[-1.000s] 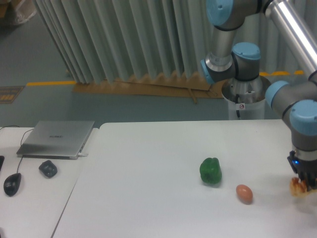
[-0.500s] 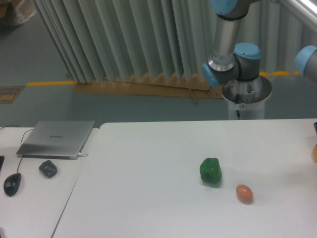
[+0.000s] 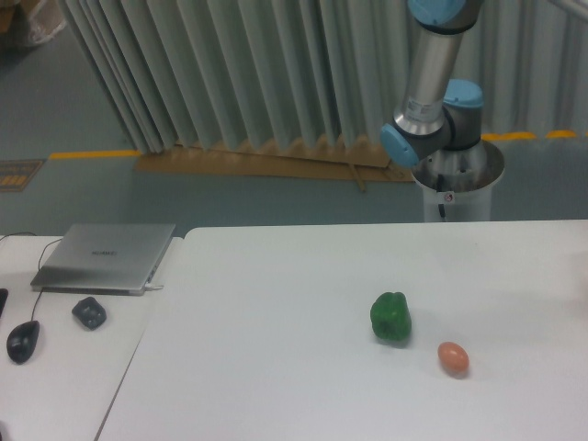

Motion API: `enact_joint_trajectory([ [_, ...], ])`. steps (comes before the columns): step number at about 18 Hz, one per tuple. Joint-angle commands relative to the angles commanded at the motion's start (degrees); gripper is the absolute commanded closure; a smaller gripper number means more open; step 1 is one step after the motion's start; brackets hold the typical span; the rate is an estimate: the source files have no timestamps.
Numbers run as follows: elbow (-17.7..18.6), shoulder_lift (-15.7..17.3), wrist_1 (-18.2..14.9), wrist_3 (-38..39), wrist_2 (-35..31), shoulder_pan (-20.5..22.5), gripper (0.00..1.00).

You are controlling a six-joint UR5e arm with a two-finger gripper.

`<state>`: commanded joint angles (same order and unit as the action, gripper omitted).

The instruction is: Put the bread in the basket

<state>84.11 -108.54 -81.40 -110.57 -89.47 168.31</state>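
The bread is out of view, and so is the basket. My gripper is beyond the right edge of the picture; only the arm's base and shoulder joints [image 3: 432, 129] show at the back right. A brown egg [image 3: 453, 358] and a green bell pepper [image 3: 390, 318] lie on the white table [image 3: 276, 349].
A closed laptop [image 3: 106, 257], a dark small object [image 3: 89, 313] and a computer mouse [image 3: 22, 341] lie on the neighbouring desk at the left. The arm's pedestal [image 3: 457, 184] stands behind the table's far edge, with a pleated curtain behind it.
The gripper, which was shut on the bread at the table's right edge, rose and moved right out of the picture with it. The pepper and egg have not moved.
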Motion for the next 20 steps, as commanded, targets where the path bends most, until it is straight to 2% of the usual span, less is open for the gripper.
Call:
enact_joint_trajectory([
  [1, -0.1, -0.9, 3.3, 0.4, 0.0, -0.2, 0.72],
  [4, -0.7, -3.2, 7.2, 0.6, 0.0, 0.4, 0.72],
  [8, -1.1, -4.0, 8.6, 1.9, 0.0, -0.1, 0.71],
  [9, -0.8, -3.9, 8.6, 1.9, 0.0, -0.3, 0.50],
  [10, -0.7, -4.0, 8.7, 1.6, 0.0, -0.5, 0.00],
  [15, -0.3, -3.3, 8.6, 3.0, 0.0, -1.1, 0.00],
  [18, -1.4, -3.9, 8.5, 10.2, 0.0, -2.3, 0.00],
  [20, 0.3, -3.2, 8.3, 10.1, -0.4, -2.7, 0.00],
])
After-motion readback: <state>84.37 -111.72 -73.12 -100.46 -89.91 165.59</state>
